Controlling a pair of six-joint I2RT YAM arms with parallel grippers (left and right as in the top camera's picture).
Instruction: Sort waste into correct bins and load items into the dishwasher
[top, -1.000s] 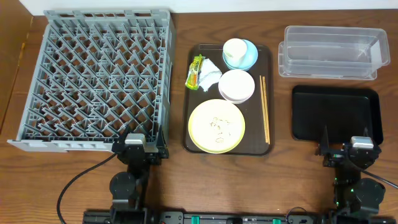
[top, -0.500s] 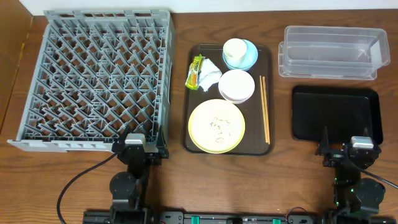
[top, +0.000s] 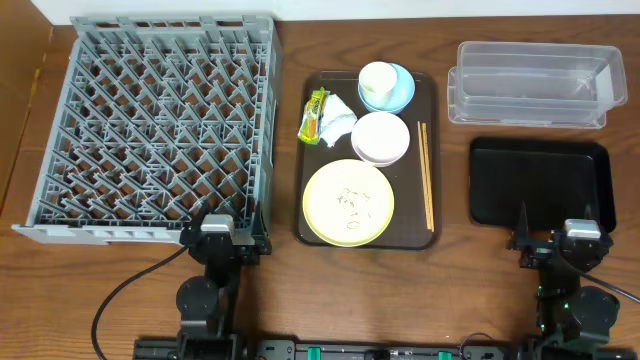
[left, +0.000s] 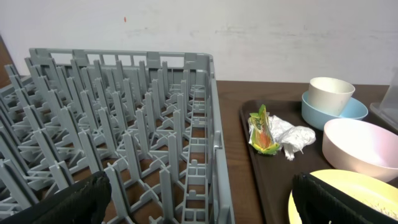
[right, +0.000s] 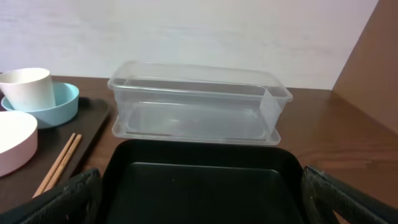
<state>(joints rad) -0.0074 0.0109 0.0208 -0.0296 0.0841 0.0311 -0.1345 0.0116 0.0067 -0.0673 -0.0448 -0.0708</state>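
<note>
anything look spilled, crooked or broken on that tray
Nothing stands out. The rice grains are on the pale yellow plate, the white cup sits upright in the light blue bowl, and the chopsticks lie side by side on the brown serving tray. Nothing looks spilled or broken.

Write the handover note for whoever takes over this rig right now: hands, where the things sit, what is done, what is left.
Left hand: open, empty, at the dish rack's near edge.
Right hand: open, empty, in front of the black tray.
On the brown serving tray: yellow plate with food grains, white bowl, white cup standing in the blue bowl, chopsticks, napkin, wrapper.
Rack, clear tub and black tray hold nothing.
Done: nothing. Left: all waste to bins, all dishes to rack.
</note>
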